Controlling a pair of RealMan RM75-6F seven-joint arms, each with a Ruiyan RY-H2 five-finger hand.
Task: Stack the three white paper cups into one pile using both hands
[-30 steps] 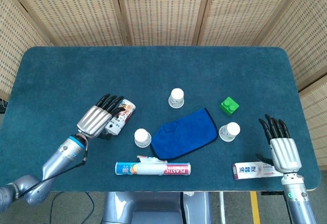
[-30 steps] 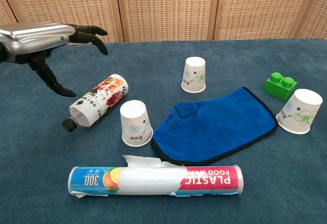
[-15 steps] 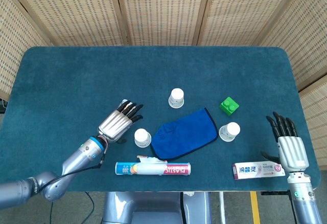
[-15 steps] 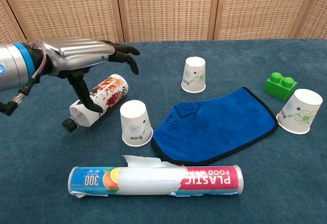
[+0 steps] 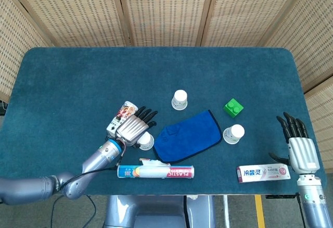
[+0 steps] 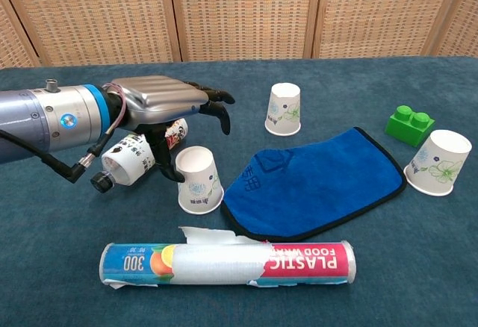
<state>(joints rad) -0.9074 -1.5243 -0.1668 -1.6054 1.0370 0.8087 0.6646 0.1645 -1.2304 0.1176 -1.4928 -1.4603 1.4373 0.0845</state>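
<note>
Three white paper cups are seen upside down on the blue counter (image 5: 62,77), well apart from one another. The nearest cup (image 6: 199,180) stands just left of the blue cloth (image 6: 314,181); the far cup (image 6: 284,108) stands behind the cloth; the third cup (image 6: 439,162) stands at the cloth's right, near the green brick (image 6: 409,124). The left hand (image 6: 160,103) is held palm down over the nearest cup, its dark fingers (image 6: 216,107) spread apart above it and its thumb lowered beside the cup's left wall; whether contact is made cannot be told. A bottle (image 6: 131,159) lies on its side behind that hand. The right hand (image 5: 301,147) is seen at the counter's right edge with fingers extended and apart, nothing held, beside the toothpaste box (image 5: 263,173). A plastic-wrap roll (image 6: 224,263) lies along the near edge.
</note>
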